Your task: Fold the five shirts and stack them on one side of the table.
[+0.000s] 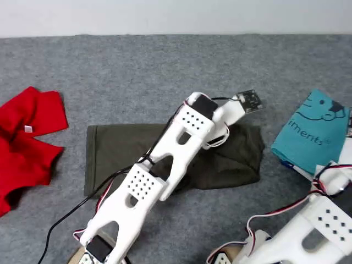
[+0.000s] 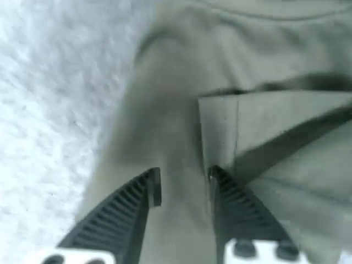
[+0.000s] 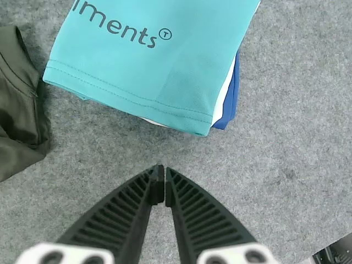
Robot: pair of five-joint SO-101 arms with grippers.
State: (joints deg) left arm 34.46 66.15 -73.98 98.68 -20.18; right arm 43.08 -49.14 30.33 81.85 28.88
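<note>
**Step in hand.** Folding of the olive shirt (image 1: 113,157), which lies mid-surface, flat at one end and bunched at the end nearer the stack. The left hand (image 2: 184,184) sits low over the bunched end, jaws partly open with cloth between the fingertips. No firm hold on the cloth is evident. A turned-in sleeve edge lies just beside one finger.

The right hand (image 3: 161,176) is over bare surface (image 1: 165,71) just beside the stack, jaws closed together and holding nothing.

**Next move, as judged.** The left hand needs to close on the loose cloth and carry it across the flat half, keeping the fold square. The folded shirt then goes to the stack.

**Count.**
- Shirts: five, as judged.
- Stacked at one side: three. The teal shirt (image 1: 311,135) is on top, with a white (image 3: 154,122) and a blue (image 3: 234,96) edge showing beneath.
- Being folded: one, olive.
- Unfolded: one, the red shirt (image 1: 27,143), crumpled at the opposite side, well apart from the stack.
- Arms: two.
</note>
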